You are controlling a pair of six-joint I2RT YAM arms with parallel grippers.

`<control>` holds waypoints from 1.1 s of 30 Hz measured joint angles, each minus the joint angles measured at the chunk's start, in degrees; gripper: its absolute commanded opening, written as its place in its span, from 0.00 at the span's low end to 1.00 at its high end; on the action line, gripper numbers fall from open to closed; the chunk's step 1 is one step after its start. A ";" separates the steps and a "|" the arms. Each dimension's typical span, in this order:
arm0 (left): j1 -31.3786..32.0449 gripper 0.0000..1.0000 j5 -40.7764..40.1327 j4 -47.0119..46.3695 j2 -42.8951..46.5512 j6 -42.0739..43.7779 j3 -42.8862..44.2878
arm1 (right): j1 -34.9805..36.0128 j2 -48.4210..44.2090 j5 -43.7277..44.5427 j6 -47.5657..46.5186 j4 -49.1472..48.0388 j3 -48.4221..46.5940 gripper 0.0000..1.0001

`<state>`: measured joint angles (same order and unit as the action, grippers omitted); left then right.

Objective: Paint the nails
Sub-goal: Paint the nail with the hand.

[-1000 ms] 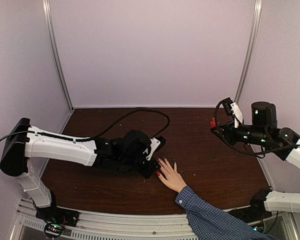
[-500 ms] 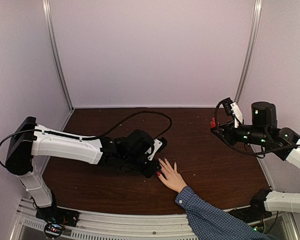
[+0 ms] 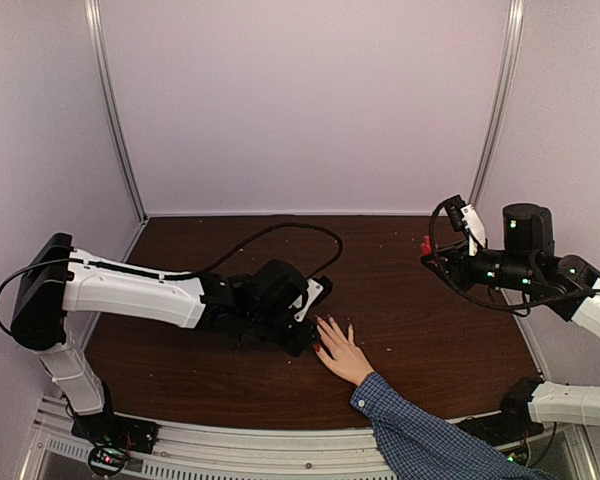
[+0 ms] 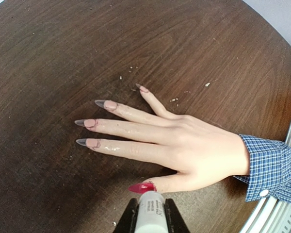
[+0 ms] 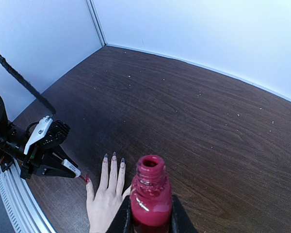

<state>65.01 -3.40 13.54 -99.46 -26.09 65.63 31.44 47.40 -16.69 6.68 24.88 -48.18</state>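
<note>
A light-skinned hand point(image 4: 184, 145) in a blue checked sleeve point(image 4: 274, 167) lies flat, fingers spread, on the dark wooden table point(image 4: 63, 48). Its thumb nail point(image 4: 141, 187) is glossy red. The other nails point(image 4: 87, 123) are bare pinkish with dark tips. My left gripper point(image 4: 150, 218) is shut on the white cap point(image 4: 150, 211) of the polish brush, right at the red thumb nail. In the right wrist view the brush tip point(image 5: 81, 178) touches that nail. My right gripper point(image 5: 150, 218) is shut on the open red polish bottle point(image 5: 150, 194), held high at the right point(image 3: 426, 245).
A black cable point(image 3: 280, 228) arches over the table behind the left arm point(image 3: 130, 295). Pale enclosure walls stand on three sides. An aluminium rail point(image 3: 230, 440) runs along the near edge. Small light crumbs point(image 4: 131, 70) lie beyond the fingertips.
The left arm's shoulder and upper link shifted slightly right a second ago, then held still. Its gripper stays at the thumb. The right arm and the hand have not moved.
</note>
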 measured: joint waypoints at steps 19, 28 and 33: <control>0.00 0.00 -0.35 0.63 -0.35 -0.46 0.02 | 0.00 0.00 0.00 -0.02 0.00 0.00 0.00; -0.31 0.00 -1.22 1.25 -0.42 -0.92 0.09 | 0.00 0.02 0.02 -0.02 0.00 0.00 0.00; -1.22 0.00 -2.21 1.25 -0.39 -1.73 0.07 | 0.00 0.02 0.02 -0.02 0.00 0.00 0.00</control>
<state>63.79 -5.61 14.79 -99.85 -27.81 65.69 31.44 47.42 -16.67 6.66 24.88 -48.18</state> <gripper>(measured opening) 0.158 0.190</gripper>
